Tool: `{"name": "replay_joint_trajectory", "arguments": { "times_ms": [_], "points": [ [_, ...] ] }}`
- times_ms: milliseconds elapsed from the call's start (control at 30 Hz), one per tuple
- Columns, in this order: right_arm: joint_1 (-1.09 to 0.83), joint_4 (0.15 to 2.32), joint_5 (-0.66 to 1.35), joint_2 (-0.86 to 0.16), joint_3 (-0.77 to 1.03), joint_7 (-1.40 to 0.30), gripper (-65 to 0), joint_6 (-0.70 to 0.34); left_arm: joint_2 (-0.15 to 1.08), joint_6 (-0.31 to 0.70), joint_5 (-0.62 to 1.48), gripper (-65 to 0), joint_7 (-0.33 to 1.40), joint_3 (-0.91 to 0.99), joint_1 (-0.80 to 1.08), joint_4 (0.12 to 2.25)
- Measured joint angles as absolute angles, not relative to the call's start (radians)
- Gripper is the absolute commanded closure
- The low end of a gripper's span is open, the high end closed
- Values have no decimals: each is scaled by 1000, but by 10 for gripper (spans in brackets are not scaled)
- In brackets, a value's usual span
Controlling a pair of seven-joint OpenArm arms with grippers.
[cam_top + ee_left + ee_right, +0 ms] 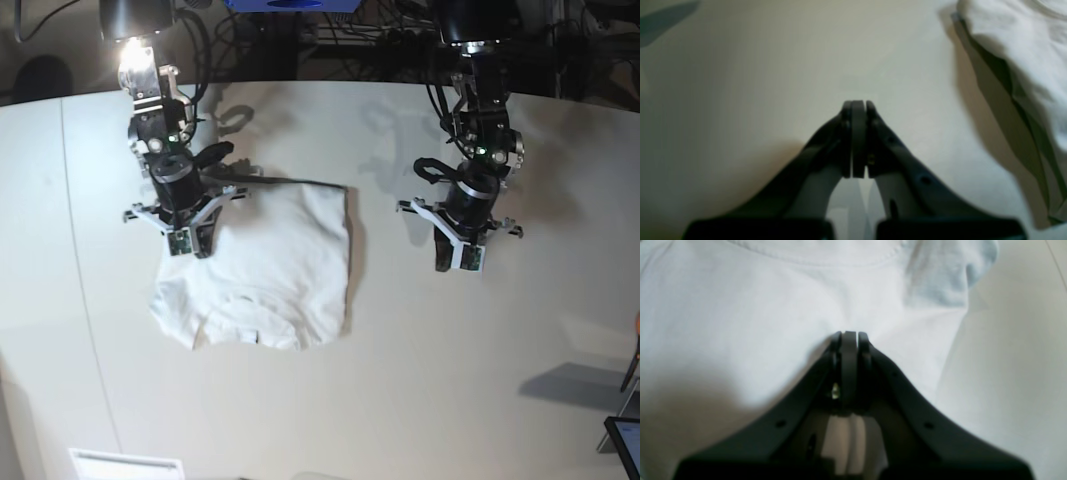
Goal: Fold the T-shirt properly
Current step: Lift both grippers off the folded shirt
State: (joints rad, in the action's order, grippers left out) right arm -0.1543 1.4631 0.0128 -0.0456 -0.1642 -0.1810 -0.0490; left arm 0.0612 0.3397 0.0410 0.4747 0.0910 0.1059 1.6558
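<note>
Broadly, the white table (420,380) fills the base view, and the T-shirt (270,265) lies left of centre on it, partly folded: one long side is doubled over, giving a straight edge on the right, while a sleeve still sticks out at the lower left and the collar faces the bottom of the frame. The right gripper (187,244) sits at the shirt's upper left, over the cloth, its jaws clenched with nothing between them; in its wrist view the tips rest just below the collar seam. The left gripper (461,262), right of centre, hovers over bare table well apart from the shirt, also clenched and empty. The next fold likely needs the loose sleeve side: open the jaws first, pinch the hem at two spread points, and lift evenly so the layers stay aligned.
</note>
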Motion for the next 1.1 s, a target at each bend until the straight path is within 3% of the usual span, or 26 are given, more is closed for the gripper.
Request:
{"name": "replay_joint_trajectory", "arguments": {
  "times_ms": [1100],
  "points": [
    [-168, 1514, 12, -41, -157, -232, -17, -57, 60, 340, 41, 0, 476, 85, 105, 1656]
  ]
}}
